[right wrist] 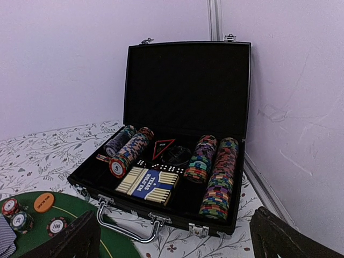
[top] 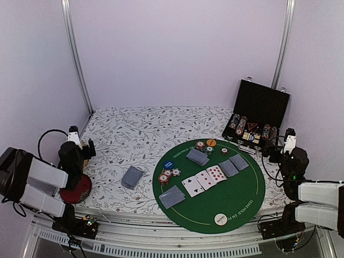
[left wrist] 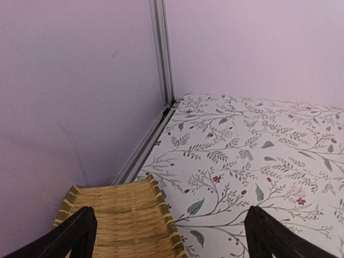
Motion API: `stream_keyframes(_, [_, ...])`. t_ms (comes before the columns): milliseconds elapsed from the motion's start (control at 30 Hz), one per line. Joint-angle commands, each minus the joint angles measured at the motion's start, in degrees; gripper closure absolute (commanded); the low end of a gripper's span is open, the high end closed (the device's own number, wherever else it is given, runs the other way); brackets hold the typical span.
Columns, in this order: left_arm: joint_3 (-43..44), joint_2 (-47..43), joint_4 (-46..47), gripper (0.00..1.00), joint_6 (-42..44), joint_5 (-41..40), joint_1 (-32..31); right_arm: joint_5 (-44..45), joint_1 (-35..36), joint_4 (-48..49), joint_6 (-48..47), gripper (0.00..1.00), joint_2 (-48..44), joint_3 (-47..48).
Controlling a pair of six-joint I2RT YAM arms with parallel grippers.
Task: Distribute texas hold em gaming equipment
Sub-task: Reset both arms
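On the round green felt mat [top: 231,199] lie three face-up cards [top: 204,180], face-down grey-blue cards [top: 197,156] [top: 233,165] [top: 172,196], chip piles [top: 168,174] [top: 204,146], and blue [top: 169,164], orange [top: 211,143] and white [top: 220,219] discs. A stack of cards [top: 132,177] rests on the flowered cloth left of the mat. My left gripper [left wrist: 169,220] hangs open over the cloth's left side, holding nothing. My right gripper [right wrist: 174,231] is open and empty, facing the open black case [right wrist: 188,86] with its chip rows [right wrist: 217,177] and card box [right wrist: 148,185].
A woven straw basket [left wrist: 121,220] lies under the left gripper by the wall rail. A red round cushion [top: 75,189] sits at the near left. The case's chrome handle [right wrist: 126,228] faces the right gripper. Purple walls and metal posts close in the back and sides.
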Motion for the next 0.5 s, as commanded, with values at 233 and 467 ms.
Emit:
stream_keyframes(233, [-4.91, 11.89, 33.58, 0.02, 2.76, 16.33, 4.59, -7.78, -2.38, 41.34, -8.53, 0.01, 28.88, 0.07])
stream_keyframes(467, [2.08, 13.49, 23.28, 0.02, 2.44, 17.02, 5.82, -16.78, -4.39, 32.17, -10.53, 0.01, 32.76, 6.81])
